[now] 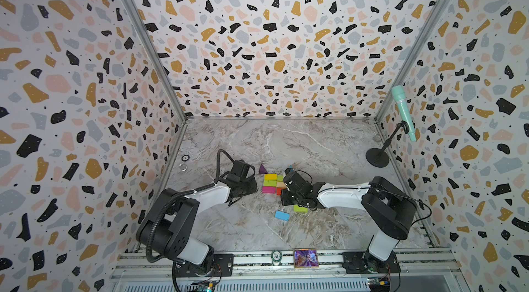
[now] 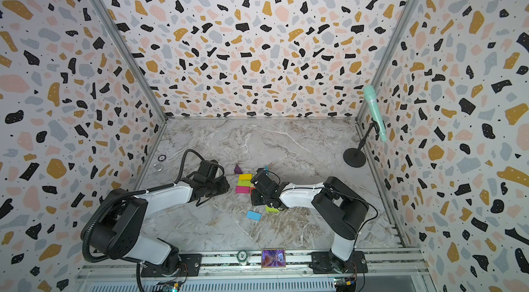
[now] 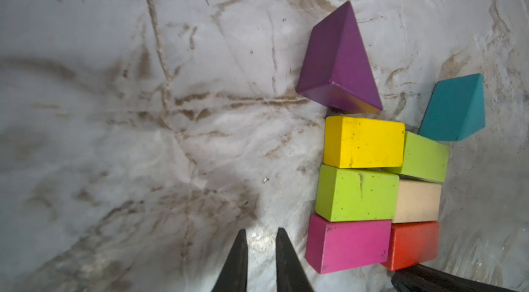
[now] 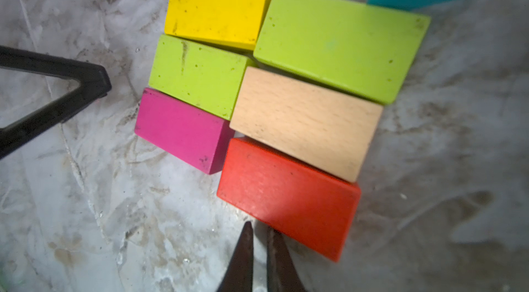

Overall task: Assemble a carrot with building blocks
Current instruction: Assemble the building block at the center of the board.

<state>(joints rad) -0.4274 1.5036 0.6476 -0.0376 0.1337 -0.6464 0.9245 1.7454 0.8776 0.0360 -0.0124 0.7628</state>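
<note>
Both hands are nearly closed and empty. Your right hand (image 4: 259, 229) sits just beside the red block (image 4: 287, 197), last row of the carrot (image 3: 375, 190); your left hand (image 3: 259, 233) is beside the pink block (image 3: 347, 243). Nudge gently to square the rows, then fetch the loose green block (image 1: 300, 208) and blue block (image 1: 282, 215) nearer the base rail than your right hand.

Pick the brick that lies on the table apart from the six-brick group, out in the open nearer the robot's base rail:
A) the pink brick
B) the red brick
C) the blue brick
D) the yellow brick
C: in both top views the blue brick lies alone on the table, while the yellow brick, red brick and pink brick sit packed in the group.
</note>
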